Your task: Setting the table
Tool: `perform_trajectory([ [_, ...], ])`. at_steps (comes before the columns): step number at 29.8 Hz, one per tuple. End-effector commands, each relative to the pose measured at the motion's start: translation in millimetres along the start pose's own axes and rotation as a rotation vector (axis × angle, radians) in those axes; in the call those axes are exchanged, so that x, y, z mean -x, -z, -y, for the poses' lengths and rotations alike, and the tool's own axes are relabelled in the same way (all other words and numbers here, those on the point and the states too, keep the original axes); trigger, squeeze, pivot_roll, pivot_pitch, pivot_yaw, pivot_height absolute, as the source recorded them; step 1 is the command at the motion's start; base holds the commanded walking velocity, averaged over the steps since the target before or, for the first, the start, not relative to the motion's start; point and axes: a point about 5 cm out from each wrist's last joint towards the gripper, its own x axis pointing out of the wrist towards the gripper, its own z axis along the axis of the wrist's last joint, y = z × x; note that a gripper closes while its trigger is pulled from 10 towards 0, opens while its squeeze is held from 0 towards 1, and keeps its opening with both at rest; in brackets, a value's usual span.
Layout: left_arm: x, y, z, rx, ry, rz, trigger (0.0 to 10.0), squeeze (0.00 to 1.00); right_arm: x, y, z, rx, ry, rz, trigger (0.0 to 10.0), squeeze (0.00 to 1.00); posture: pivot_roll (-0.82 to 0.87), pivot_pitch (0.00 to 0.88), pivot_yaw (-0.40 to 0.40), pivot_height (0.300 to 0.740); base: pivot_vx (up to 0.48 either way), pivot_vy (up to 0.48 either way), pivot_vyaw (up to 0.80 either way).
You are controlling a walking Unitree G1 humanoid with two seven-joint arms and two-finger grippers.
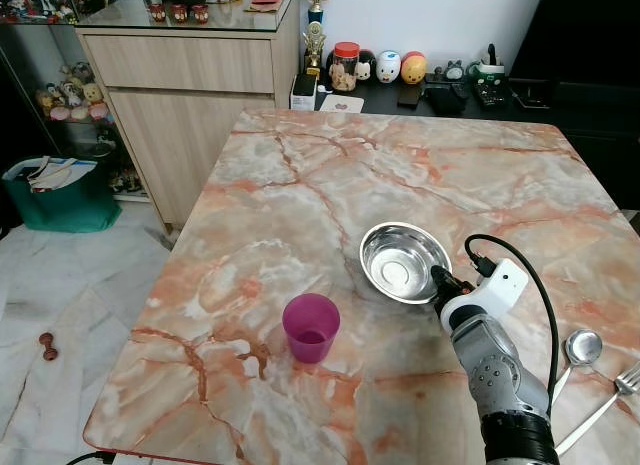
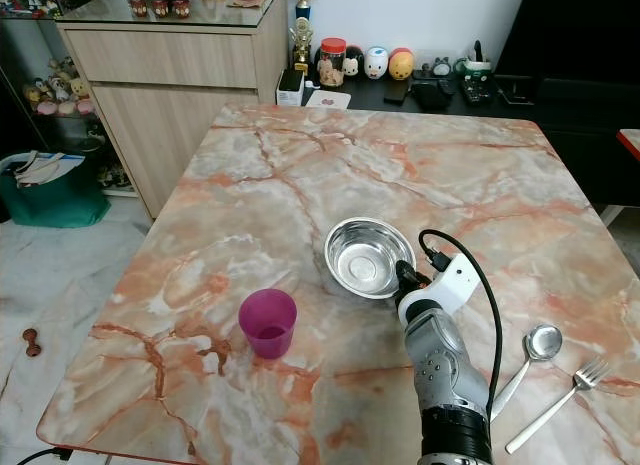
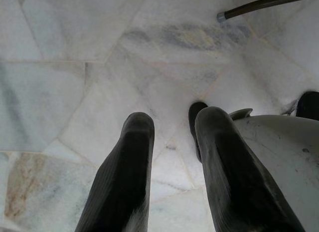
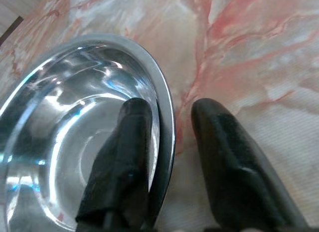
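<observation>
Right end effector (image 4: 169, 142) spread, straddling bowl (image 1: 405, 262) rim | cup (image 1: 311, 327) beside bowl on tabletop (image 1: 300, 185) | left end effector (image 3: 172, 167) released over floor (image 3: 75, 67)

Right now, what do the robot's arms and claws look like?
The right arm is silver-grey metal with a white block at the wrist and a black cable looping over it. Its right claw has two long, rounded black fingers. The left claw has the same two ribbed black fingers.

My marble table (image 1: 300, 195) carries a steel bowl (image 1: 404, 262), a purple cup (image 1: 311, 327), a spoon (image 1: 580, 349) and a fork (image 1: 612, 397).
</observation>
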Motion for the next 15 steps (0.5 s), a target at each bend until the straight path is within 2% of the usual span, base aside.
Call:
perform_trajectory([
  [1, 1.7, 5.1, -4.1, -0.007, -0.007, -0.029, 10.0, 0.00, -1.5, 2.8, -1.5, 0.022, 0.008, -0.019, 10.0, 0.00, 0.05, 0.000, -0.019, 0.740, 0.000, 0.000, 0.00],
  [11, 1.7, 4.5, -4.4, -0.012, -0.012, -0.024, 10.0, 0.00, -2.4, 3.4, -3.2, 0.010, 0.000, -0.024, 10.0, 0.00, 0.05, 0.000, -0.019, 0.740, 0.000, 0.000, 0.00],
  [15, 1.7, 3.9, -4.7, -0.018, -0.016, -0.018, 10.0, 0.00, -4.2, 0.0, -14.1, -0.025, -0.069, 0.002, 10.0, 0.00, 0.05, 0.000, -0.019, 0.740, 0.000, 0.000, 0.00],
])
